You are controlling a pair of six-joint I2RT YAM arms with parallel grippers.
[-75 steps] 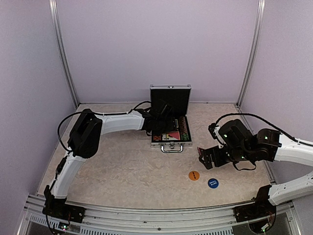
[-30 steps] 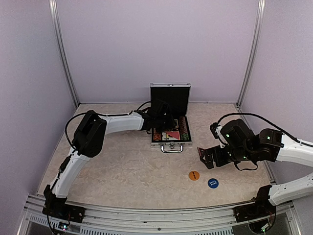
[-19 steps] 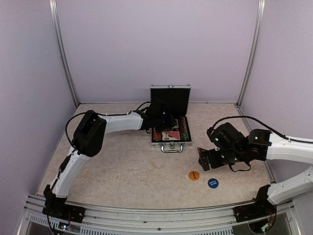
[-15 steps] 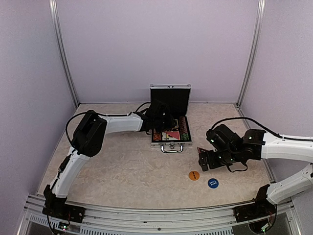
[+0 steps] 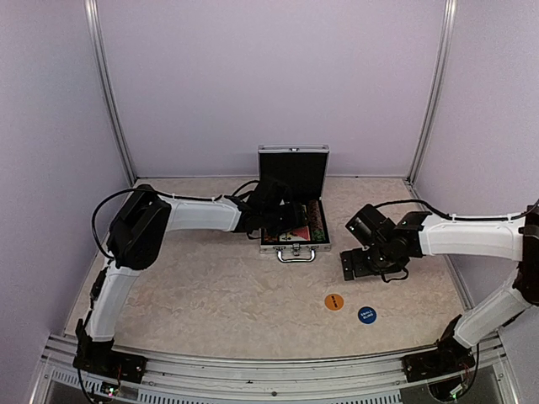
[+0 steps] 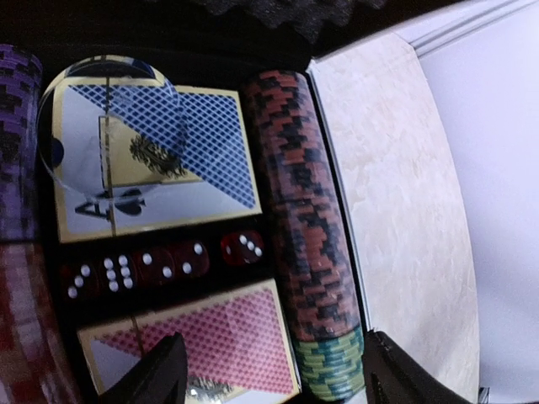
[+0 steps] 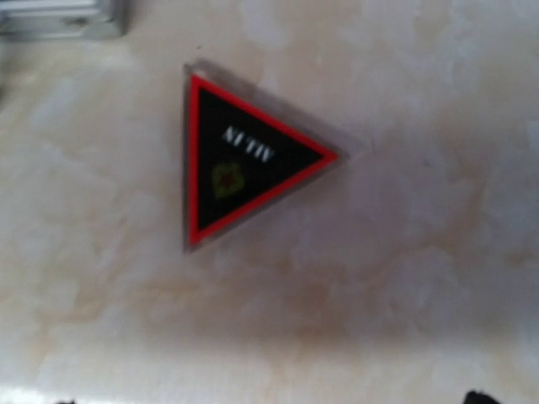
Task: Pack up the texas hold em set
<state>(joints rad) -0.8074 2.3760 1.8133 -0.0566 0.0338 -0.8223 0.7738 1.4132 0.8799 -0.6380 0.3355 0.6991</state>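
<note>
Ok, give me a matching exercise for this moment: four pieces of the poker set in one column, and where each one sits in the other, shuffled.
1. orange disc
2. triangular marker
3. red dice
4. clear round disc

A. resting on the blue-backed deck
B. on the table, in the right wrist view
C. in the case, between the two decks
D. on the table beside the blue disc

Pairs: 1-D, 2-B, 3-C, 4-A.
</note>
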